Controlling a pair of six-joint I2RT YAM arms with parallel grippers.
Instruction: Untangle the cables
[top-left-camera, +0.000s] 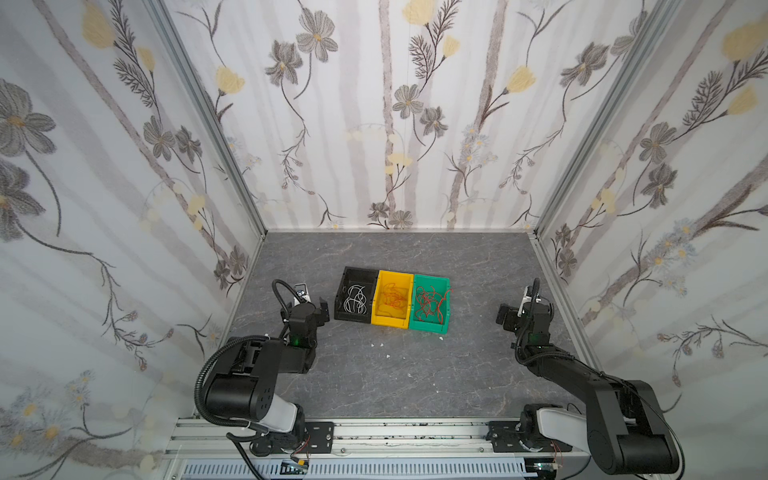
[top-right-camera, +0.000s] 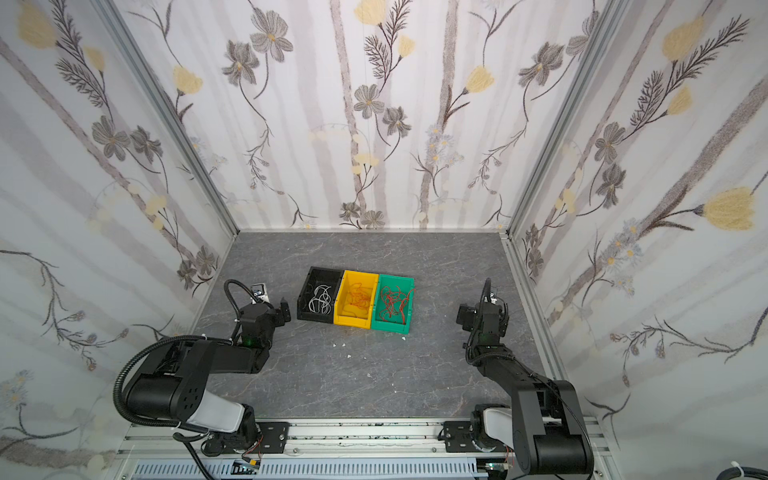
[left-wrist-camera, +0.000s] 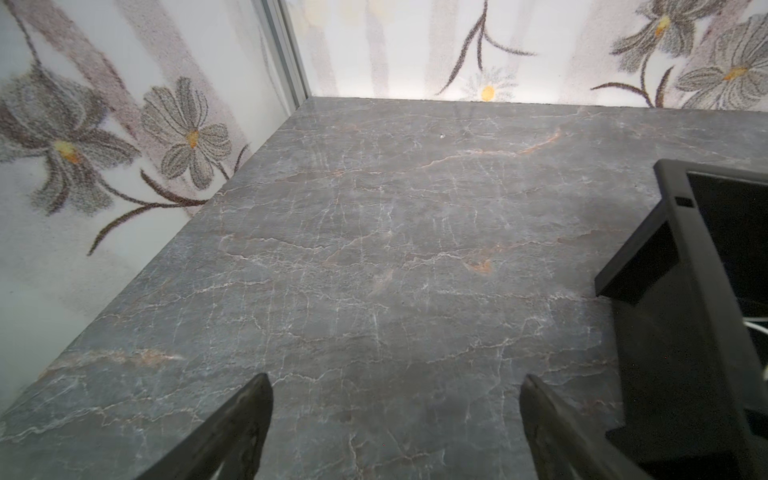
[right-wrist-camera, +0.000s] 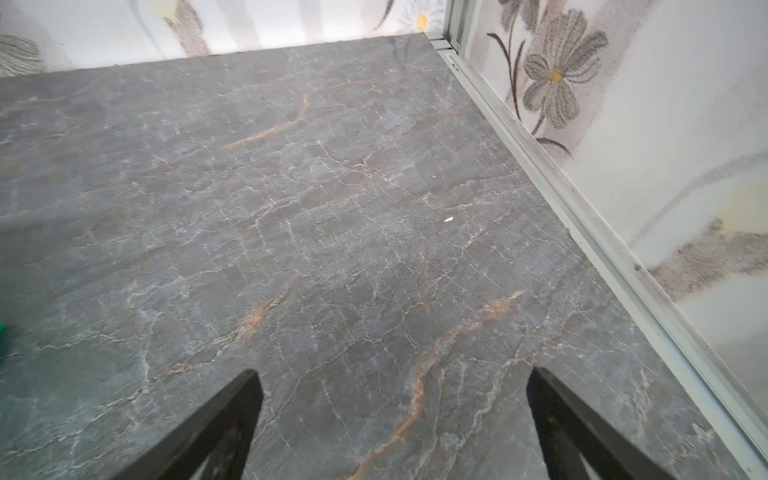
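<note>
The cables lie sorted in three bins side by side at mid-table in both top views. White cables curl in the black bin, orange ones in the yellow bin, and red ones in the green bin. My left gripper stands open just left of the black bin, over bare table, holding nothing. A bit of white cable shows in the left wrist view. My right gripper is open and empty, well right of the green bin.
Small white scraps lie on the grey marble tabletop in front of the bins. Flowered walls close in the left, back and right sides. A metal rail carrying both arm bases runs along the front edge. A sliver of the green bin shows in the right wrist view.
</note>
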